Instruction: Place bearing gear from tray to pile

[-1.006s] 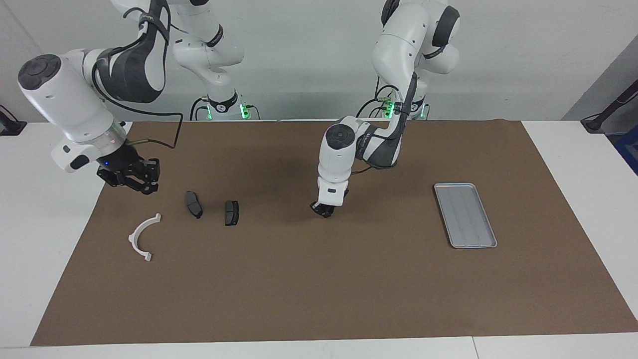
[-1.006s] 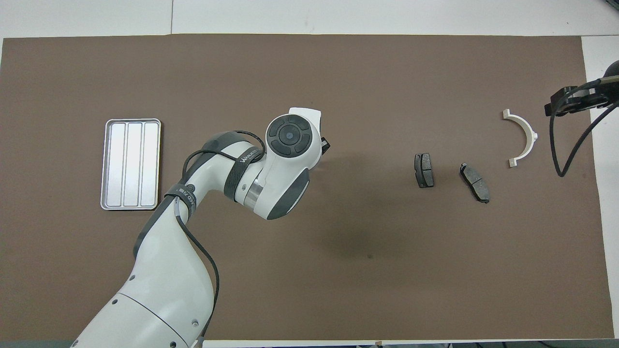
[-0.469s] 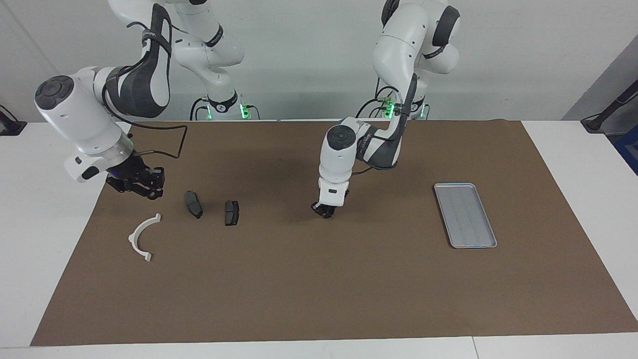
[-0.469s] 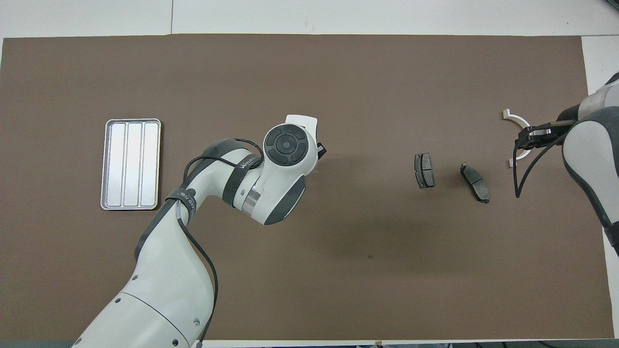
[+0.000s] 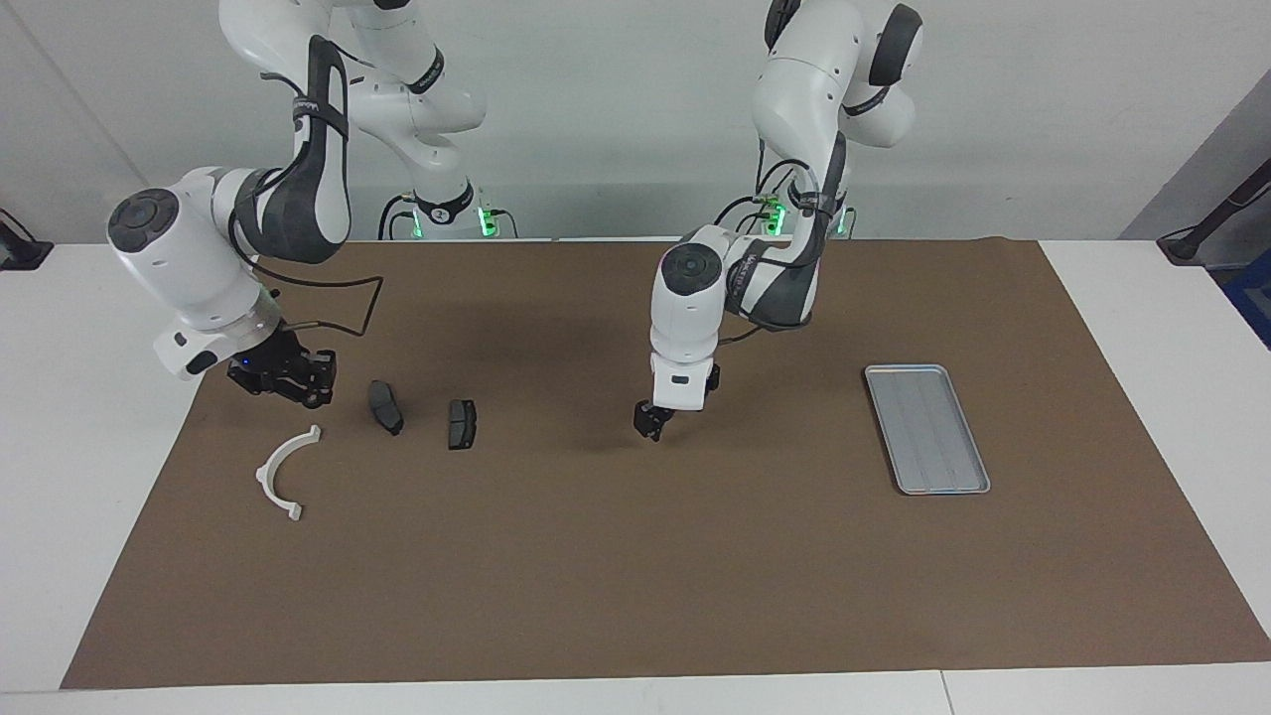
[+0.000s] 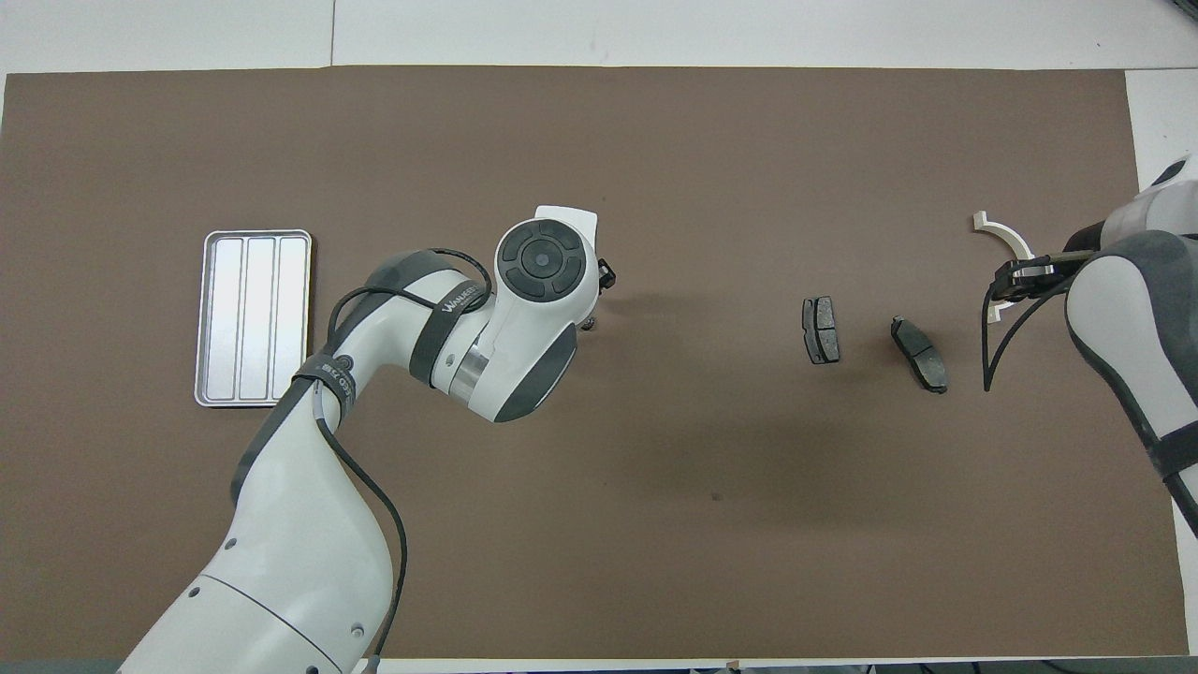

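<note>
The left arm reaches in from its base, elbow bent low, its wrist turned straight down so the left claw (image 5: 650, 425) hangs just above the surface — the round wrist cap sits directly over it, hiding most of it from above. Its fingers are parted wide. The right arm folds down from its raised shoulder, forearm sloping outward, a cable looping beside the wrist. The right claw (image 5: 288, 380) points almost straight down, well above the surface — fingers too dark to read.
</note>
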Available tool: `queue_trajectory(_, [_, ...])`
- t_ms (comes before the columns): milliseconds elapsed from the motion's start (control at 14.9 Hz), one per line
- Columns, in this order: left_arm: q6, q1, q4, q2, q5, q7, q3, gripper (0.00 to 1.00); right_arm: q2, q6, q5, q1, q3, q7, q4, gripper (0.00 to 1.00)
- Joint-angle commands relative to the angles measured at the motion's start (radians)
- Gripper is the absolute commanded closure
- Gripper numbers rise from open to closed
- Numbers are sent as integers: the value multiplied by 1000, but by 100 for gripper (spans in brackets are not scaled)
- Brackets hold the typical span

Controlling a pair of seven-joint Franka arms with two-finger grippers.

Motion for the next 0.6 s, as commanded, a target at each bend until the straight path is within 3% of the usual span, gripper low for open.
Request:
queue_trajectory(0, [-79, 67, 7, -111, 19, 20, 17, 0, 23, 71, -27, -25, 24, -4, -16, 100])
queue_trajectory(201, [-142, 169, 9, -204, 7, 121, 15, 0, 69, 166, -27, -23, 47, 8, 2, 100])
queue_trajectory(536, [-259, 341, 16, -286, 7, 348, 19, 0, 123, 244, -27, -23, 98, 69, 51, 100])
